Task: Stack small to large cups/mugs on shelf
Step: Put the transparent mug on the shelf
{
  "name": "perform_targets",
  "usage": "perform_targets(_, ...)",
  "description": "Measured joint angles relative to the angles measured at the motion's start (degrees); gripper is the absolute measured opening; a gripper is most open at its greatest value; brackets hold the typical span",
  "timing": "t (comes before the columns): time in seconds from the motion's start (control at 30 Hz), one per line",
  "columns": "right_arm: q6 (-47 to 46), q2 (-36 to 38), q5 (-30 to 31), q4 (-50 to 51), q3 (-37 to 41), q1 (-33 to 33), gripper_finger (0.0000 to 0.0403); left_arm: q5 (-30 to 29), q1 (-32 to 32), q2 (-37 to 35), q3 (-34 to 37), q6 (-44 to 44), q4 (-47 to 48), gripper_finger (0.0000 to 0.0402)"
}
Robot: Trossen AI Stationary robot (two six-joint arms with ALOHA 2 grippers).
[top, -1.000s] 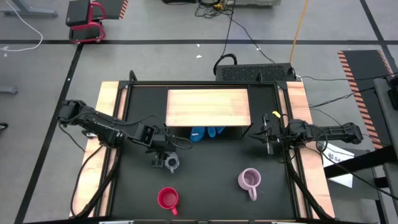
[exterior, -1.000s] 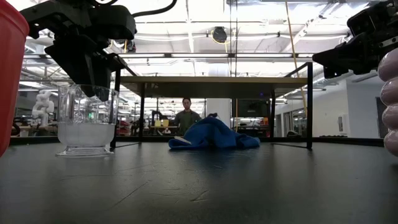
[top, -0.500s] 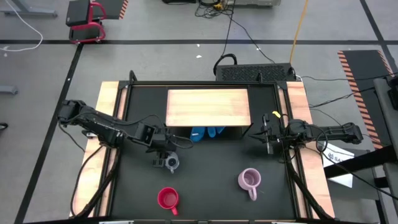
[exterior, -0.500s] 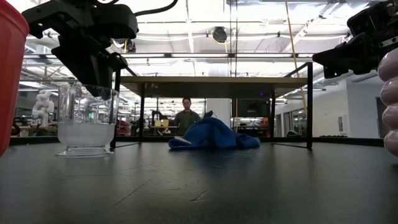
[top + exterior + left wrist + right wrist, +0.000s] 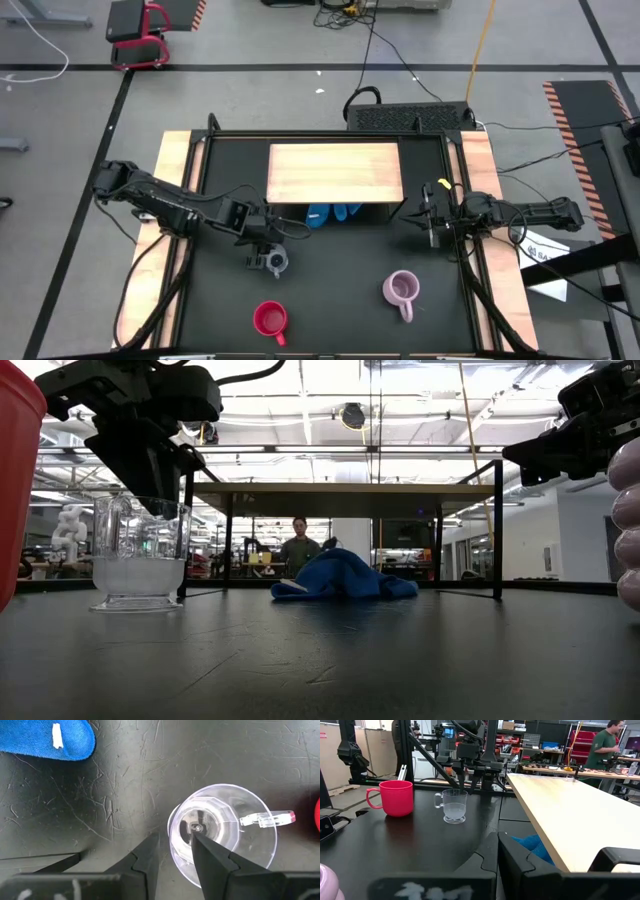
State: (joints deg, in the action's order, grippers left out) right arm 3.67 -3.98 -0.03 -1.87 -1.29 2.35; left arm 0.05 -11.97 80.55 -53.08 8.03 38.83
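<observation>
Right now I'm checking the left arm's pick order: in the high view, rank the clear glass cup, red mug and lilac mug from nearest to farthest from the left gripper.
1. Clear glass cup: directly at the left gripper, one of its fingers inside the rim.
2. Red mug: toward the table's front edge, just beyond the cup.
3. Lilac mug: on the right side, nearer the waiting right gripper.

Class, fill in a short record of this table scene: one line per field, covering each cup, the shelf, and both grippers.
Glass cup: upright on table, left-centre
Red mug: upright, near front edge
Lilac mug: upright, front right
Shelf: wooden top bare; blue cloth underneath
Left gripper: fingers astride the glass cup's rim, one inside, one outside
Right gripper: shut, waiting beside the shelf's right end, holding nothing
</observation>
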Motion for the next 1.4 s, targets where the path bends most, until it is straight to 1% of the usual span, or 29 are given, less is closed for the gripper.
perform_targets(0.87, 0.0, 0.0, 0.0, 0.0, 0.0, 0.0, 0.0000, -0.5, 0.0, 0.0, 0.0, -0.9, 0.0, 0.0118)
perform_targets(1.0, 0.0, 0.0, 0.0, 0.0, 0.0, 0.0, 0.0000, -0.4, 0.0, 0.9, 0.0, -0.9, 0.1, 0.0118)
perform_targets(1.13, 0.0, 0.0, 0.0, 0.0, 0.0, 0.0, 0.0000, 1.4, 0.0, 1.5, 0.0, -1.1, -0.4, 0.0118)
perform_targets(1.4, 0.0, 0.0, 0.0, 0.0, 0.0, 0.0, 0.0000, 1.4, 0.0, 1.7, 0.0, -1.9, -1.1, 0.0118)
